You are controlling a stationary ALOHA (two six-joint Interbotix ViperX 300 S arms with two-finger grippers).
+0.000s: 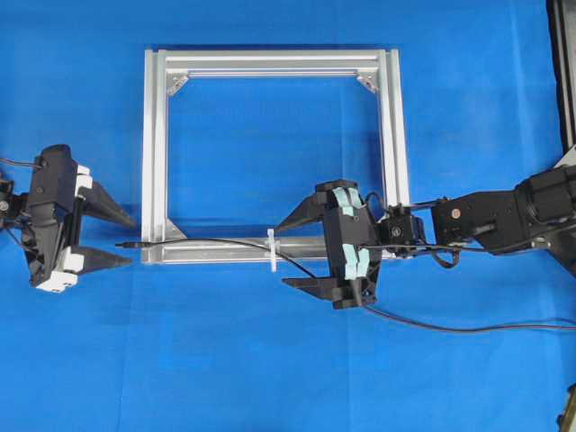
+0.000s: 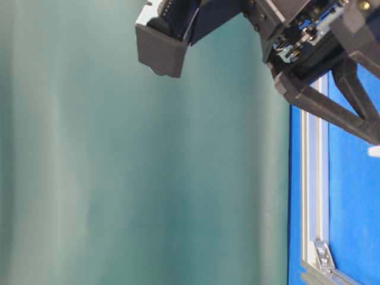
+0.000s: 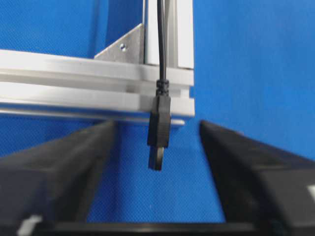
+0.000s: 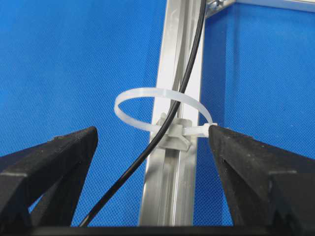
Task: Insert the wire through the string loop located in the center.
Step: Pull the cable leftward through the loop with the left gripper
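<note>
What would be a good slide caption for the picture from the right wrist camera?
Black wire already threaded through the white string loop on the aluminium frame, seen between the right gripper and its open jaws.

Everything sits on a table covered in a bright blue cloth. A square silver aluminium frame lies flat on it, near bar toward the arms. The black wire trails across the cloth on the right, then runs left along that near bar
</note>
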